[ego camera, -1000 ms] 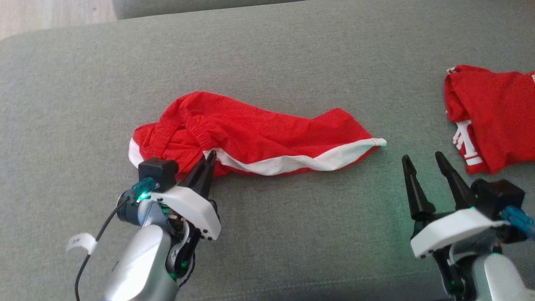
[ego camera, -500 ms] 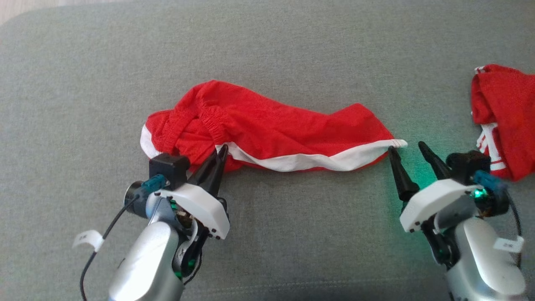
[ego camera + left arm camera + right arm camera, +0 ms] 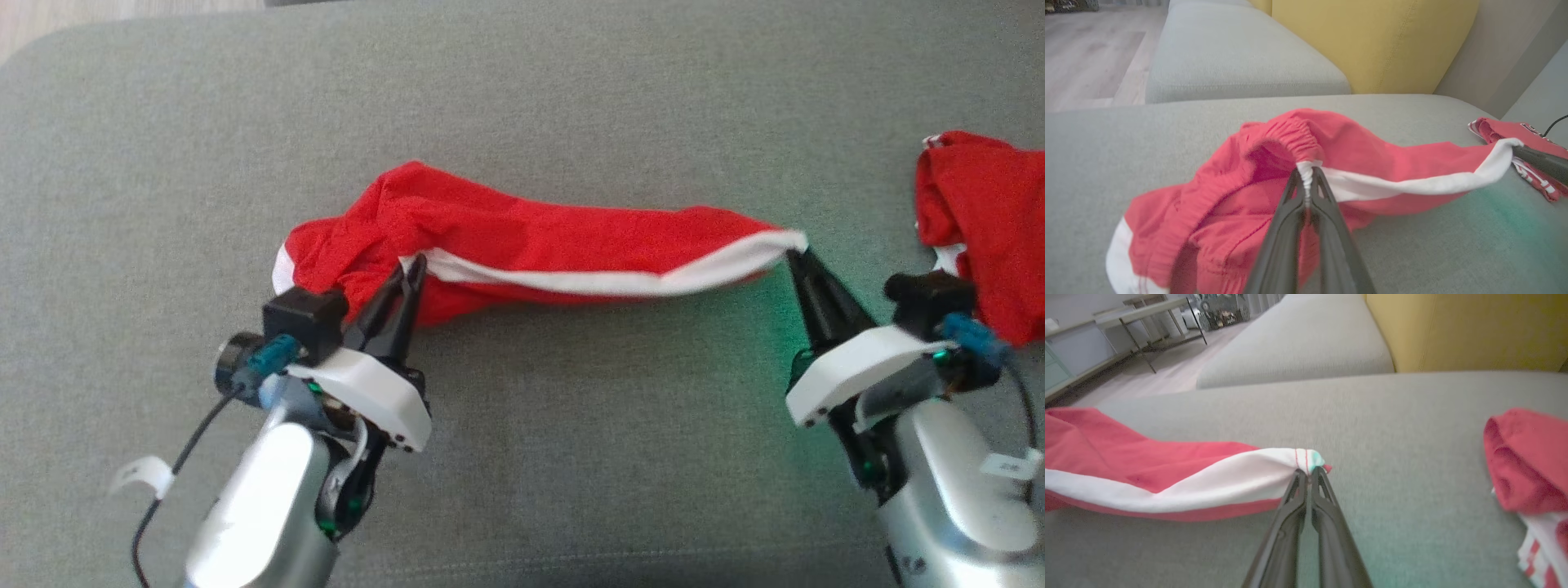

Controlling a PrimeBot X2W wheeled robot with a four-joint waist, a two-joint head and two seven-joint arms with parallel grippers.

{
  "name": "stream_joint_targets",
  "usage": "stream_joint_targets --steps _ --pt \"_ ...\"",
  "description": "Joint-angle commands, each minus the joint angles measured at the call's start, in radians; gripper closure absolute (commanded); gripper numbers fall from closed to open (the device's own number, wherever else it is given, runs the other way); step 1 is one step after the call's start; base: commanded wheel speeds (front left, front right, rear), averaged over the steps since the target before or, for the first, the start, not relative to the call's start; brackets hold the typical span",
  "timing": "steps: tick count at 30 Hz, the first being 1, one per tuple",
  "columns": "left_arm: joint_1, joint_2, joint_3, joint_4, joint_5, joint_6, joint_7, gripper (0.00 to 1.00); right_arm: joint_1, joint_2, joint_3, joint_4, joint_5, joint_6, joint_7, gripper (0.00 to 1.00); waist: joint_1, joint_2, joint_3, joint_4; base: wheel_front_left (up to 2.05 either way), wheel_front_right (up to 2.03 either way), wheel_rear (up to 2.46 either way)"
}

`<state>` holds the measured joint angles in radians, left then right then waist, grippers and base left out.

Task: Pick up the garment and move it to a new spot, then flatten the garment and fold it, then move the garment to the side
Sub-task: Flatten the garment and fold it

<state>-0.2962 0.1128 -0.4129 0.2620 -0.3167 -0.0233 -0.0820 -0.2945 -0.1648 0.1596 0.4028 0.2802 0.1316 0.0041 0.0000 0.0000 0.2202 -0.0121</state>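
Left gripper point(image 3: 415, 265) pinches the red garment point(image 3: 555, 233) at its waistband seam | right gripper point(image 3: 792, 256) clamps the white-trimmed end | garment spans between them above the grey sofa seat point(image 3: 571, 425) | second red garment point(image 3: 980, 204) lies beyond, just right.

A second ago the right claw point(image 3: 794, 258) stood open, well apart from the red garment point(image 3: 555, 233). It has since swung in and closed on the garment's white-trimmed right tip. That tip has lifted off the sofa cushion point(image 3: 571, 457), and the white band point(image 3: 620, 283) is now drawn straighter between it and the left claw point(image 3: 412, 268).
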Motion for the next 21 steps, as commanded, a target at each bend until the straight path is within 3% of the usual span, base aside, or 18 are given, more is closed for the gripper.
stream_joint_targets --steps 1,9,16,21 --pt "-0.031 0.028 0.037 -0.053 0.012 0.009 -0.005 1.0 -0.019 -0.014 0.011 -0.059 0.001 -0.001 -0.014 1.0 0.0 0.0 -0.01 -0.004 0.0 0.0 0.0" --pt "-0.081 0.099 0.048 -0.224 0.054 0.026 0.062 1.0 -0.029 -0.048 -0.061 -0.339 -0.021 -0.001 0.014 1.0 0.0 0.0 -0.062 -0.006 0.0 0.0 0.0" --pt "-0.176 0.131 0.092 -0.386 0.057 0.042 0.108 1.0 -0.087 -0.071 -0.132 -0.614 -0.069 -0.001 0.079 1.0 0.0 0.0 -0.114 -0.01 0.0 0.0 0.0" --pt "-0.232 0.148 0.116 -0.466 0.051 0.045 0.142 1.0 -0.135 -0.088 -0.162 -0.744 -0.081 -0.001 0.138 1.0 0.0 0.0 -0.144 -0.018 0.0 0.0 0.0"
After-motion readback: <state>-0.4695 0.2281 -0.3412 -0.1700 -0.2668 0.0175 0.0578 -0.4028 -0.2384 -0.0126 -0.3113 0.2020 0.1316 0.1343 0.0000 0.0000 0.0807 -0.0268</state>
